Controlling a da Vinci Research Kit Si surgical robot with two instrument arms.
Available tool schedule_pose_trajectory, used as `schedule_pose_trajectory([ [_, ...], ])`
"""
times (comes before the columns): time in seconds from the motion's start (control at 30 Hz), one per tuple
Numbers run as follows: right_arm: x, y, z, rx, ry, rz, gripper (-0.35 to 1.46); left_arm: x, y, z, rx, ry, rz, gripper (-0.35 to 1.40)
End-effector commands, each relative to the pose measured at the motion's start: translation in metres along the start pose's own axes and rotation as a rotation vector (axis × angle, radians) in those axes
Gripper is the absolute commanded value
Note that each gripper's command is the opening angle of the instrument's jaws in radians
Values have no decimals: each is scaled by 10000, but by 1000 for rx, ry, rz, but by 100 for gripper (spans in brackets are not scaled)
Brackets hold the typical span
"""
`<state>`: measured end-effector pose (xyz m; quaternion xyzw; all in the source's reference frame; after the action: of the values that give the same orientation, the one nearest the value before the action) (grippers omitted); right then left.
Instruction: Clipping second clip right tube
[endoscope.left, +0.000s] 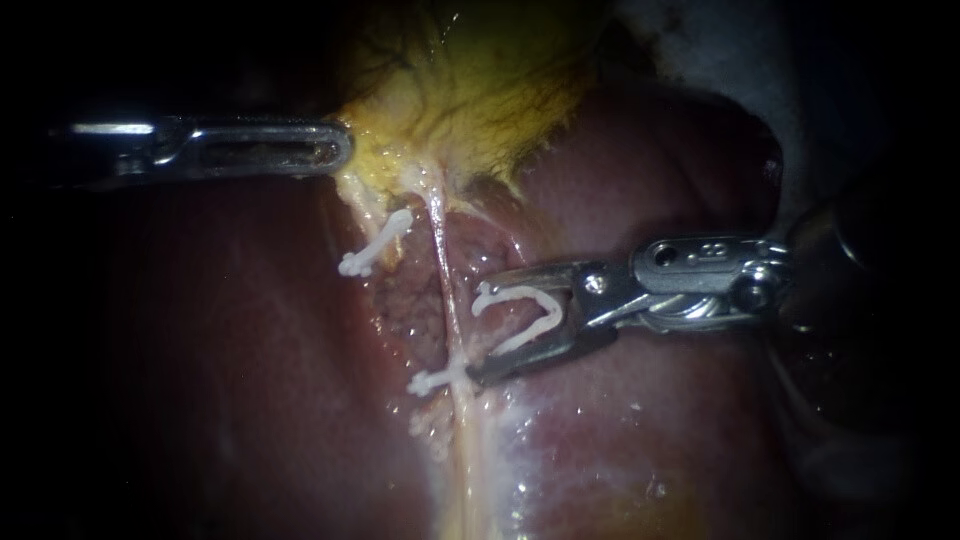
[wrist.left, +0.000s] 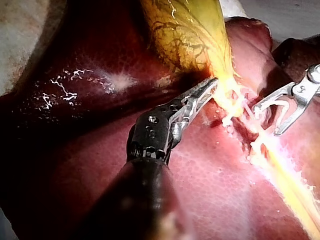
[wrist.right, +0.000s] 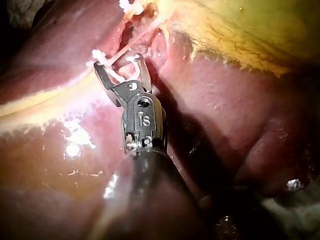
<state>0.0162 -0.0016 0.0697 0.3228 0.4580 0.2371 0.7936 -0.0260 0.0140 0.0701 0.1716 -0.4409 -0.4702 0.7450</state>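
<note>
Right tool (endoscope.left: 480, 330) grips an open white plastic clip (endoscope.left: 520, 312) beside the pale stringy tube (endoscope.left: 447, 290); left tool (endoscope.left: 340, 148) clenches yellow veined gallbladder (endoscope.left: 480, 90).

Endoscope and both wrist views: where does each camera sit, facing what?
Endoscope: close over the liver, facing it; left instrument and right instrument enter from opposite sides.
Left wrist: on the left arm, looking along its shaft toward the gallbladder.
Right wrist: on the right arm, looking along its shaft at the loaded clip.
All show the right instrument.
</note>
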Motion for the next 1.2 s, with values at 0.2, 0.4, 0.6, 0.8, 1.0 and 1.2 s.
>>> schedule_pose_trajectory([
  [0.2, 0, 4, 19, 38, 69, 76, 54, -1, -6, -2, 5, 0, 5, -35],
  [0.4, 7, 2, 32, 172, 121, 150, 54, -1, -7, -2, 4, -1, 4, -35],
  [0.6, 10, -9, 35, 257, 165, 199, 51, -1, -7, -2, 4, -1, 4, -35],
  [0.8, 16, -21, 32, 323, 187, 231, 47, -1, -7, -2, 4, -1, 4, -35],
  [1.0, 20, -24, 29, 334, 183, 248, 35, -1, -7, -2, 4, -1, 4, -35],
  [1.2, 19, -25, 29, 331, 183, 261, 8, -1, -7, -2, 4, -1, 4, -35],
])
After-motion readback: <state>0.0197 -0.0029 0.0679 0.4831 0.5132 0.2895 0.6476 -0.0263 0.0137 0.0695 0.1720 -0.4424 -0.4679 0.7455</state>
